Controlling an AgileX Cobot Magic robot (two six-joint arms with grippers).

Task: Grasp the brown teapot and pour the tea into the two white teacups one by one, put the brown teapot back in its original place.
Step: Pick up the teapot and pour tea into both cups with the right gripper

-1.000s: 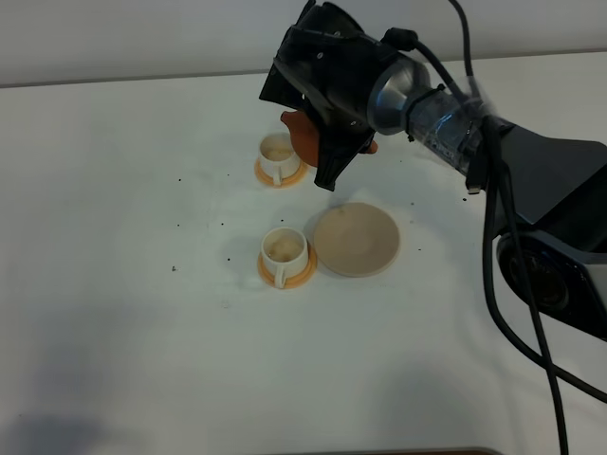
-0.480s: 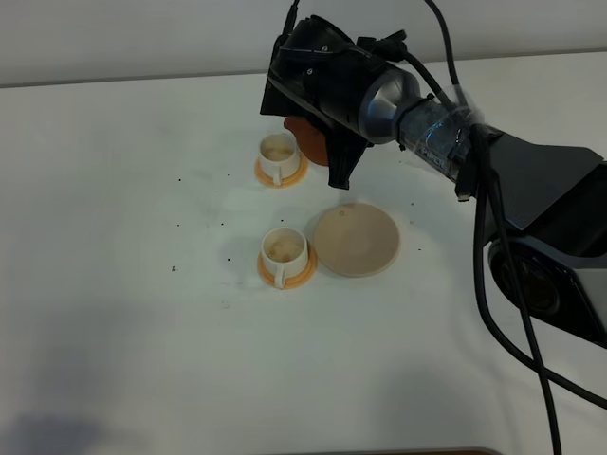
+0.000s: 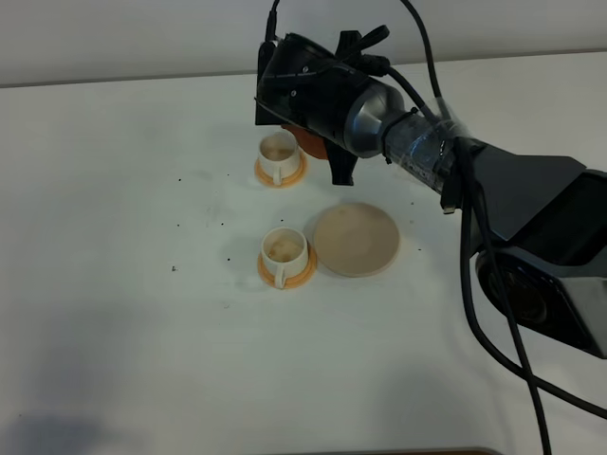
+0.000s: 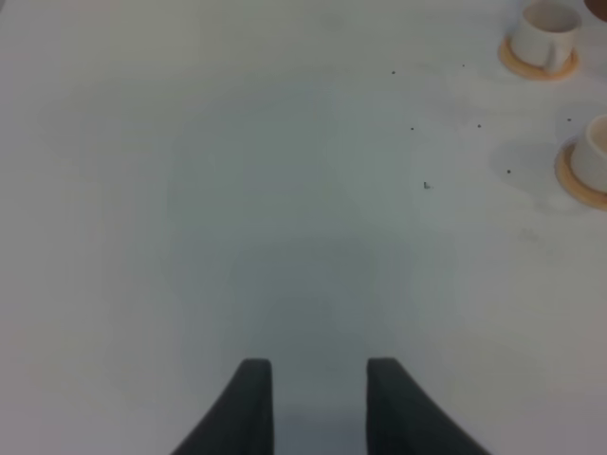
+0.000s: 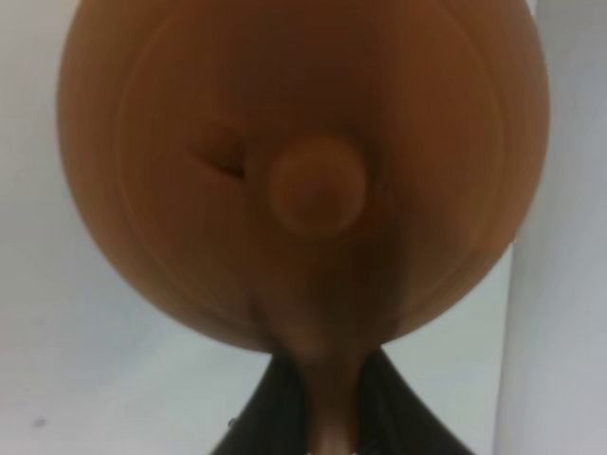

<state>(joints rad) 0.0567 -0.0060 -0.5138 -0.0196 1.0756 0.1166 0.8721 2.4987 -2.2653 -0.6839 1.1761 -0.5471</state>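
One brown teapot point(image 5: 303, 171), reddish clay, lid knob facing the right wrist camera; held off the beige coaster point(image 3: 356, 239), at the far teacup point(image 3: 278, 152), mostly hidden by the right arm point(image 3: 427, 152) in the high view.
One right gripper point(image 5: 327, 422), clamped on the teapot's stubby handle.
One near teacup point(image 3: 284, 248) on its orange saucer point(image 3: 302, 273), just beside the coaster.
One left gripper point(image 4: 320, 403), jaws parted, holding nothing, over the white table point(image 4: 237, 190).
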